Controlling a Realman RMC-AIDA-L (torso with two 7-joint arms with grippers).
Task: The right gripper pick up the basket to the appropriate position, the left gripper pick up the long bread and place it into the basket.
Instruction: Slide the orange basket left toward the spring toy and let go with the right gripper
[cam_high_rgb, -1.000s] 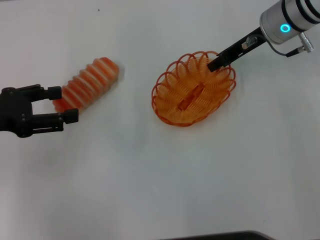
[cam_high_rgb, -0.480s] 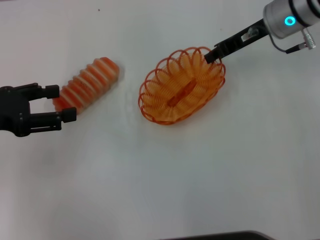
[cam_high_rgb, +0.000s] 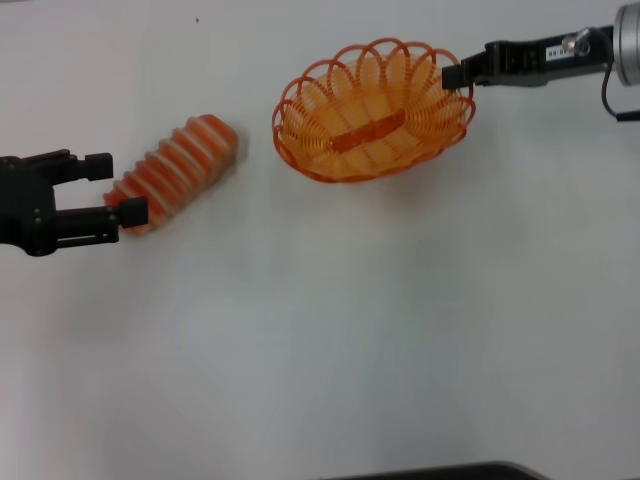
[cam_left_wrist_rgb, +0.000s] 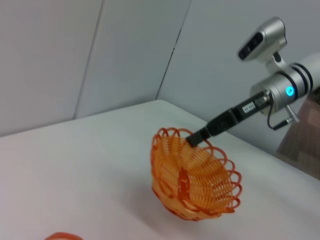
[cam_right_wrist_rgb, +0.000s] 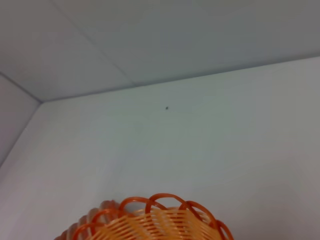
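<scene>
Basket (cam_high_rgb: 375, 110) is now seen toward 1 o'clock on the table (cam_high_rgb: 330, 340), carried up and away from centre and swung level, its rim pinched at the 3 o'clock edge by the closed right gripper (cam_high_rgb: 462, 76). Long bread (cam_high_rgb: 172, 172) is left lying at 9 o'clock, and the left gripper (cam_high_rgb: 115, 190), jaws parted and empty, has been brought above its near end. Basket placement is judged nearly finished, with the bread grasp next

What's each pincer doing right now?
Left pincer: open, held above the long bread's near end.
Right pincer: shut on the basket rim.
</scene>
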